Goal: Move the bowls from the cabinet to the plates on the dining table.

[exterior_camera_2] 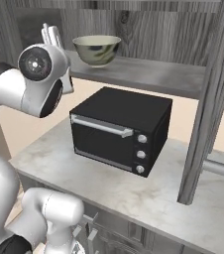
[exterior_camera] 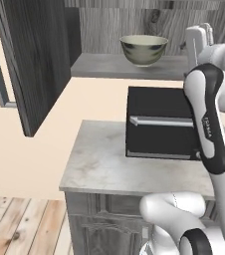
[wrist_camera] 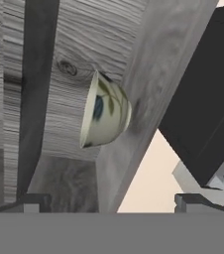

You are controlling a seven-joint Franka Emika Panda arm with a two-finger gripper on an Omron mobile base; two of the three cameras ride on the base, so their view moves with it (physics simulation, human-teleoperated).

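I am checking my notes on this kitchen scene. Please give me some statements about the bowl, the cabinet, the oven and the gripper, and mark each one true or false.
1. The bowl stands upright on the shelf of the open cabinet. True.
2. The gripper is closed around the bowl. False: its jaws stand open and apart from the bowl, which lies ahead of it in the hand view.
3. The black oven sits on the marble counter below the cabinet shelf. True.
4. Two bowls stand side by side on the shelf. False: one bowl is seen there.
5. The oven door hangs open. False: it is shut, with its handle across the front.
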